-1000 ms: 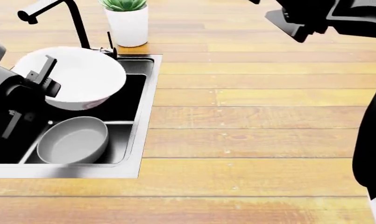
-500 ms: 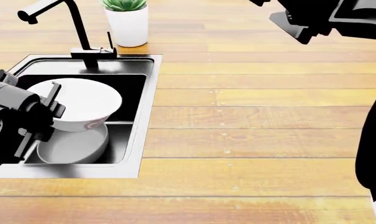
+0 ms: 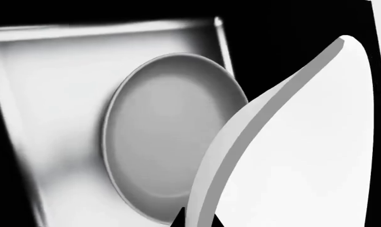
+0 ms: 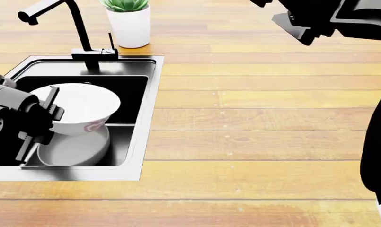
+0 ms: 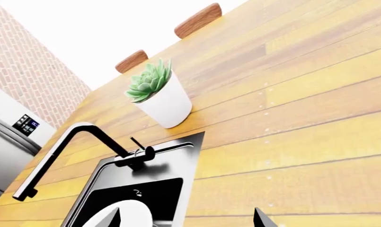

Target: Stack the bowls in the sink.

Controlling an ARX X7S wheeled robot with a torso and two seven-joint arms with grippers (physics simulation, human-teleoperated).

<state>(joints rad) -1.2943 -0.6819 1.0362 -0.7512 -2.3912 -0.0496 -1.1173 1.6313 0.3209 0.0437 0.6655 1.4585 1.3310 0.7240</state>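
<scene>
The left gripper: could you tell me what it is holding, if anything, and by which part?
The left gripper holds the white bowl by its rim, above the grey bowl in the sink.

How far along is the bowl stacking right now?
Done: both bowls are in the sink, and the white bowl is lifted and brought over the grey bowl. In hand: the left end effector grips the white bowl's rim, tilted just above the grey one. Left: lower, seat it inside, release. The right end effector is idle.
</scene>
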